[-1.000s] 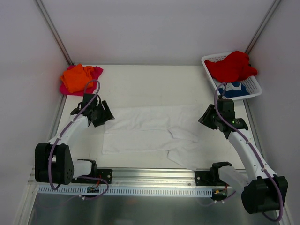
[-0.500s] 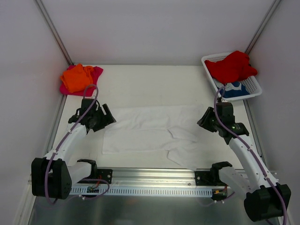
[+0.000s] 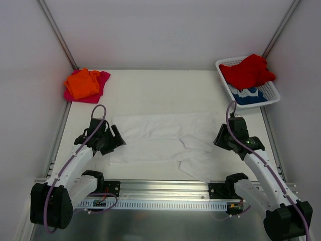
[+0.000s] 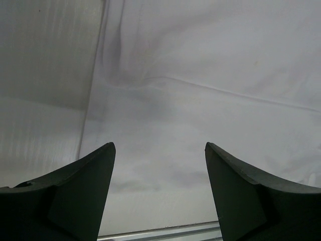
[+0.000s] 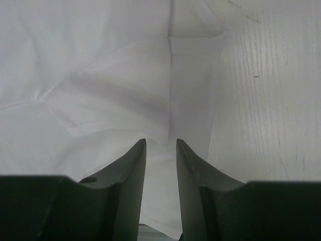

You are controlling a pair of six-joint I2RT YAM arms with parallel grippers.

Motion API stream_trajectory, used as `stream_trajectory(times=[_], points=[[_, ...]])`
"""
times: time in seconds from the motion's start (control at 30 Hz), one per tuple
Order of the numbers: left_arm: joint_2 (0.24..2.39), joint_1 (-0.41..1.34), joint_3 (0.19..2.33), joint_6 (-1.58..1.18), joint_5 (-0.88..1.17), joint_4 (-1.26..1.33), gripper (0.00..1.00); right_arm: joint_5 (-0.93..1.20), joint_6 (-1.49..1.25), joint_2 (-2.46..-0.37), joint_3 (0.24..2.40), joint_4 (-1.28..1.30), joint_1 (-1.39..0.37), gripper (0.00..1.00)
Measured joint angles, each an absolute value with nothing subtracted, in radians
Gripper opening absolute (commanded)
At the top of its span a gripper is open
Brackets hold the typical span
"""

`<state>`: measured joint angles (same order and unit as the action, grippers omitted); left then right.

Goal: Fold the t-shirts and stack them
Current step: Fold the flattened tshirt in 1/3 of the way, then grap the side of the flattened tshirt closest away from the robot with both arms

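Far-left corner: orange shirt (image 3: 82, 84) lying on pink shirt (image 3: 102, 79); stack begun, 2 pcs.
Left gripper (image 3: 117, 140): jaws wide apart, holding nothing, over left edge of white shirt (image 3: 160, 131).
White shirt: centre of table (image 3: 150, 90), spread flat, flaps turned in nr right end; fold looks part-done, not stacked.
Right gripper (image 3: 221, 135): fingers narrowly parted, nothing pinched, over shirt's right end.
Far-right corner: basket (image 3: 274, 98) w/ red shirt (image 3: 247, 71) and blue-and-white shirt (image 3: 249, 95), both crumpled, unfolded.
Est. under half done.
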<state>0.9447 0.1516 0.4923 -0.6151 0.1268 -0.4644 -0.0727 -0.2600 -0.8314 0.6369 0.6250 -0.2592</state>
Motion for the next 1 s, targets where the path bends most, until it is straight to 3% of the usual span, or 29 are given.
stream_trajectory(times=[0.2,0.37,0.67,1.0], points=[[0.949,0.152,0.521,-0.636,0.081,-0.477,0.72,-0.066,-0.226,-0.922,0.638,0.604,-0.259,0.34],[1.099,0.167,0.64,-0.625,0.043,-0.453,0.72,-0.035,-0.195,-1.129,0.689,0.551,-0.275,0.34],[1.435,0.242,0.867,-0.565,0.009,-0.375,0.72,-0.031,-0.127,-1.477,0.982,0.484,-0.383,0.34],[1.647,0.302,0.946,-0.531,-0.029,-0.327,0.73,0.066,-0.113,-1.673,1.036,0.43,-0.427,0.36]])
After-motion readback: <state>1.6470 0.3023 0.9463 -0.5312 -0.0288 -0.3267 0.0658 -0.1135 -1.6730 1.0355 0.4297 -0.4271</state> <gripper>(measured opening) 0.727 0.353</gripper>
